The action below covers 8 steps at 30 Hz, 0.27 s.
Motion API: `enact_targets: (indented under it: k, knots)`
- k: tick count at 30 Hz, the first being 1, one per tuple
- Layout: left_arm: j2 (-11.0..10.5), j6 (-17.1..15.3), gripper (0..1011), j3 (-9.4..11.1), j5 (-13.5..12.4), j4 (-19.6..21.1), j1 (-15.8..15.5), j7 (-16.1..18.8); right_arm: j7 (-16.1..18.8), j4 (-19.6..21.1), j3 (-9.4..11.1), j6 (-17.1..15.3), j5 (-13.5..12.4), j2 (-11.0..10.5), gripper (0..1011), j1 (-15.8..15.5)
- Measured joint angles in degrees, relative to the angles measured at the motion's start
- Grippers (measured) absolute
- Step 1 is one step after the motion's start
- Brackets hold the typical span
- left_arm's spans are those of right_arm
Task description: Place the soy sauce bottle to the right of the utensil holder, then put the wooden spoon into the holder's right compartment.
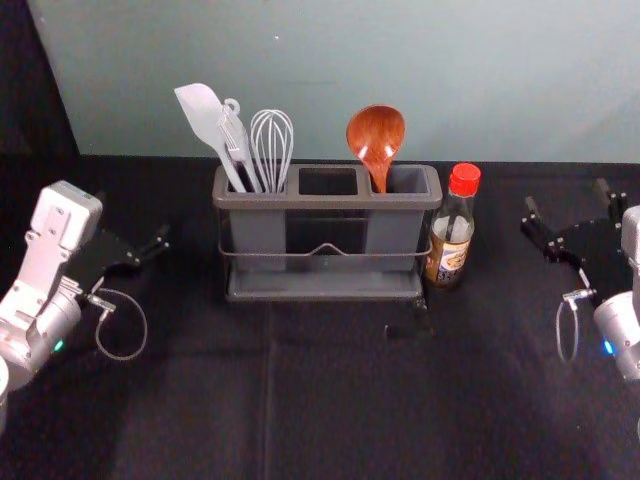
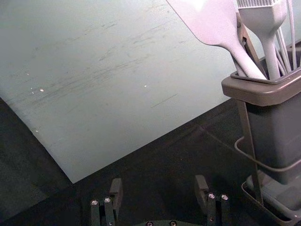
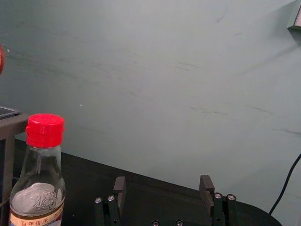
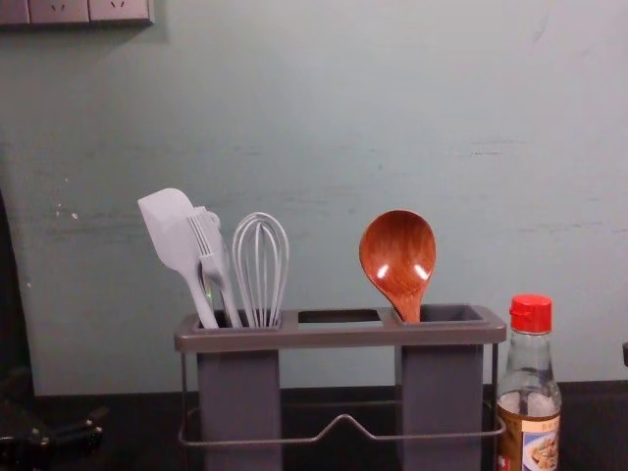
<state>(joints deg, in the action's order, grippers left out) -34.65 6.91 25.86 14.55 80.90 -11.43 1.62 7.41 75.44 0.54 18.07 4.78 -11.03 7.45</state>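
The clear glass soy sauce bottle with the red screw cap (image 1: 453,232) stands upright on the black cloth-covered table (image 1: 340,400), just beside the right end of the grey plastic utensil holder (image 1: 326,285); whether they touch, I cannot tell. Its flat base lets it stand by itself, and that side position leaves the holder's openings free from above. The glossy red-brown wooden spoon (image 4: 397,257) is in the right compartment (image 4: 444,392), handle down and broad bowl up. The handle comes out near the compartment's inner side, and the walls around it presumably keep it from toppling, while the raised bowl would be easy to grasp.

At the other end, the left compartment (image 4: 239,397) groups a pale spatula (image 4: 173,231), a pale brush with a comb-like head (image 4: 210,245) and a pale wire whisk (image 4: 261,265), all heads up. Keeping them there leaves the right side to the spoon.

Farther out, the left gripper (image 2: 159,182) is off the holder's left side, fingers wide apart and holding nothing. The right gripper (image 3: 163,182) is out beyond the bottle, also spread wide and empty. Both parts of the task look finished, so neither piece seems to need more handling; a careless inward sweep by the right arm could knock the bottle.
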Motion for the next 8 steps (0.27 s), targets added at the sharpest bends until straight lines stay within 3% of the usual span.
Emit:
enact_targets:
  k: [8]
  knots:
    - [0.0,0.0,1005,0.0,0.0,0.0,0.0,0.0,0.0,0.0,0.0,0.0,0.0,0.0,1004,0.0]
